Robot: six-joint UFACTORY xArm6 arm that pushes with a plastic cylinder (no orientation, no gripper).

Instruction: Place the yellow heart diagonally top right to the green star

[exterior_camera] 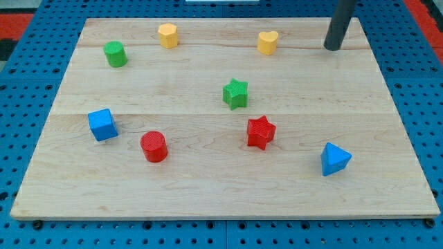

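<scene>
The yellow heart (268, 42) sits near the board's top edge, right of centre. The green star (235, 93) lies below and slightly left of it, near the board's middle. My tip (333, 48) rests on the board at the view's top right, well to the right of the yellow heart and apart from it. The rod rises out of the view's top.
A yellow hexagon (167, 34) and a green cylinder (115, 54) lie at the top left. A blue cube (102, 124) and a red cylinder (154, 146) lie at the lower left. A red star (260, 133) sits below the green star. A blue triangle (334, 159) lies at the lower right.
</scene>
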